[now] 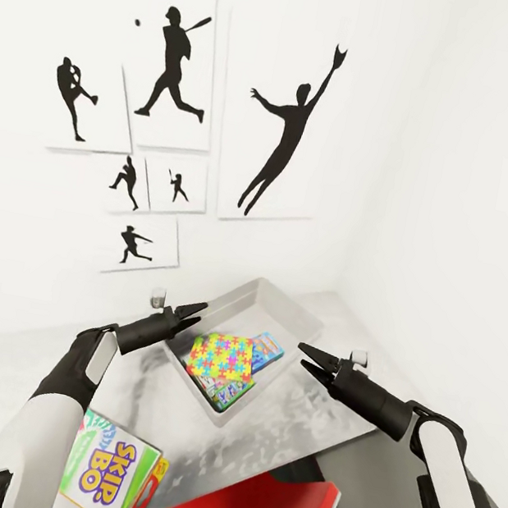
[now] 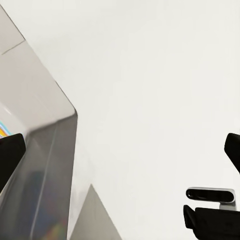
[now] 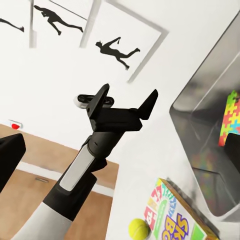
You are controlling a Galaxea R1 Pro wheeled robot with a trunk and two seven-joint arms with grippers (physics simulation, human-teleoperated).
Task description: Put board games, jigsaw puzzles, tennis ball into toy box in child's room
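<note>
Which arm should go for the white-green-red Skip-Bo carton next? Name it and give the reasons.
Left, probably. The Skip-Bo carton lies on the pale desk right below the left forearm, while the right gripper hangs open across the grey toy box. The left gripper is open too, holding nothing.
</note>
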